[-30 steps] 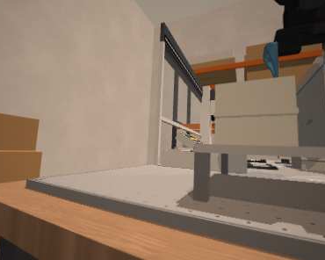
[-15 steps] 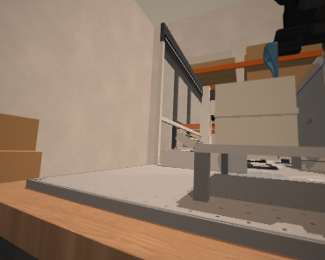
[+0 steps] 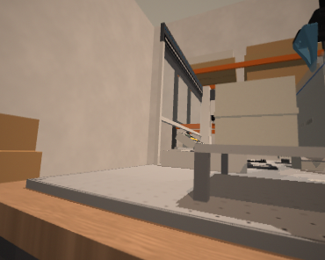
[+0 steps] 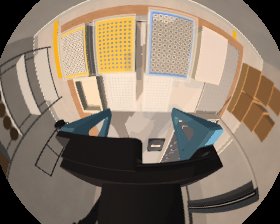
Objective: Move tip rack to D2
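Overhead, only the wrist view shows the blue-rimmed tip rack (image 4: 171, 46) on the shelf (image 4: 211, 52), directly ahead of the gripper (image 4: 144, 129), which hangs fully open, holding nothing

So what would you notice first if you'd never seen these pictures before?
Probably the bright yellow tray full of little holes, near the top of the wrist view, with a blue-edged speckled tray right beside it. Below them the gripper hangs wide open, its two blue fingers holding nothing. In the side view, a big beige box sits on the grey shelf.
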Robot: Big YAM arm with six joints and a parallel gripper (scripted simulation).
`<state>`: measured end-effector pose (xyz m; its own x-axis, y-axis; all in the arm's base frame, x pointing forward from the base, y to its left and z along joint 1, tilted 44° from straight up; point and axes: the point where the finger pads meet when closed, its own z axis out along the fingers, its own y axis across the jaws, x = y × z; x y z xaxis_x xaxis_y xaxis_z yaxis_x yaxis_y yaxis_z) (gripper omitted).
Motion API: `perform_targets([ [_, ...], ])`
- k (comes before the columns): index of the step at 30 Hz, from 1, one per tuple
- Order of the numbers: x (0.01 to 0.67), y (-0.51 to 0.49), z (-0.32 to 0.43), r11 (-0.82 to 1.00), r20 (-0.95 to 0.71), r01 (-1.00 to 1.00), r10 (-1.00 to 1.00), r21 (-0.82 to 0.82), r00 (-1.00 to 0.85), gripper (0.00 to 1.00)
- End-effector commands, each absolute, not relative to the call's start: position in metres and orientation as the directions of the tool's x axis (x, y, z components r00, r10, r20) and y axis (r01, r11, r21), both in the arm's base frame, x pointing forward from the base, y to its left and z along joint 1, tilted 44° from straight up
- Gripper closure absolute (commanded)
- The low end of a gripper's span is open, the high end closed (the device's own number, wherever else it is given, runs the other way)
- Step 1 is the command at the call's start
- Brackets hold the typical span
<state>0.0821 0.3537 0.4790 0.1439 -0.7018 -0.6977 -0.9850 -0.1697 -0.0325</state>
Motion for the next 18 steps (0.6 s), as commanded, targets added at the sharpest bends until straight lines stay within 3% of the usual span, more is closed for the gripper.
perform_targets([
  [1,0.064,0.357,0.518,-0.149,-0.748,-0.988,-0.651,-0.039,0.128,0.00],
  [18,-0.003,0.375,0.538,-0.150,-0.731,-0.989,-0.673,-0.010,0.110,0.00],
])
